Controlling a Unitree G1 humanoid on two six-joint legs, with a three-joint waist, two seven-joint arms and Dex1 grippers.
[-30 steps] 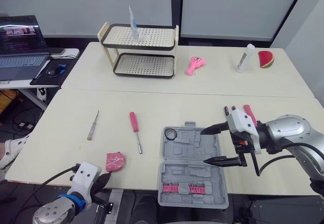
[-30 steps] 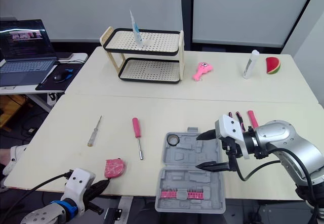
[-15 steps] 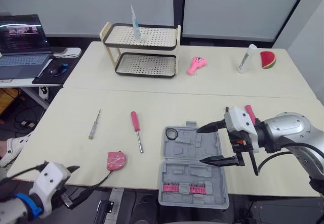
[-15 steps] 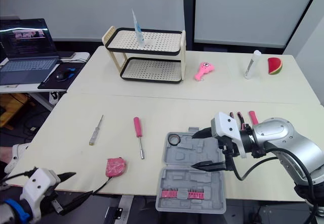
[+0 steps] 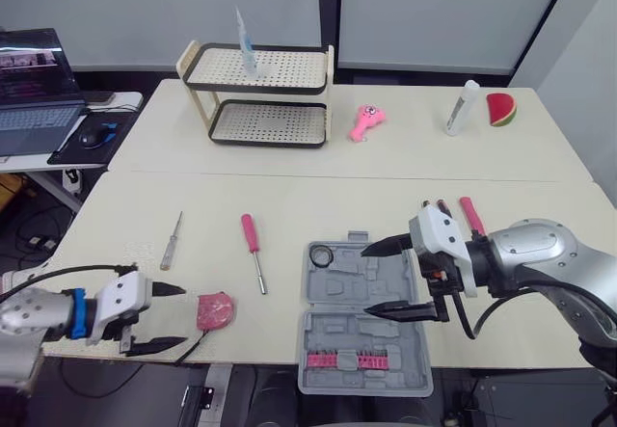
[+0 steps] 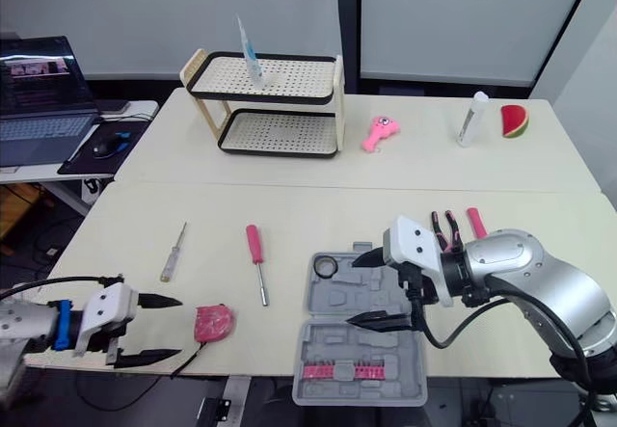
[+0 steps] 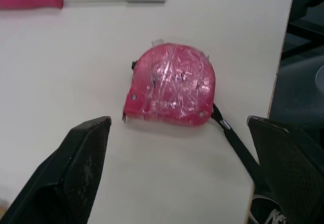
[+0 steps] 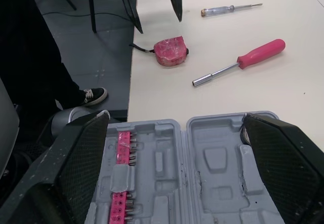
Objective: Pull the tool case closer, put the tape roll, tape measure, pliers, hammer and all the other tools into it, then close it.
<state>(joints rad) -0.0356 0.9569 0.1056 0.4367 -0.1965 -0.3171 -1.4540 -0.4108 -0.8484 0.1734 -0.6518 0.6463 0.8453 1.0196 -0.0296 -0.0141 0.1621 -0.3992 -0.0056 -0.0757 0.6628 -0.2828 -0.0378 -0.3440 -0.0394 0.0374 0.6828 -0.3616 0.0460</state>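
Case [image 5: 362,323] lies open and flat at the front of the table [image 5: 318,191], right of centre, with its near half reaching past the table's front edge. A row of pink bits [image 5: 351,359] sits in that near half. The tape roll [image 5: 322,254], a black ring, lies in the far left corner of the far half. The right pincer [image 5: 366,280] hovers over the far half, spread wide and holding nothing. In the right wrist view its fingers [image 8: 76,173] frame the open grey tray. Just behind that arm lie pink-handled tools [image 6: 475,222], partly hidden, so I cannot tell what they are.

The tape measure [image 5: 214,310], pink, lies near the front edge, left of the case and well apart from it. A black strap [image 7: 237,145] trails from it toward the table's edge. The left pincer [image 5: 183,316] is low at the front edge, just left of the tape measure, spread and pointing at it. In the left wrist view the tape measure lies ahead of the fingertips [image 7: 88,138] and touches neither. Farther back lie a pink screwdriver [image 5: 253,251] and, further left, a small screwdriver [image 5: 172,239], apart from each other. A two-tier rack [image 5: 258,94] stands at the back of the table.
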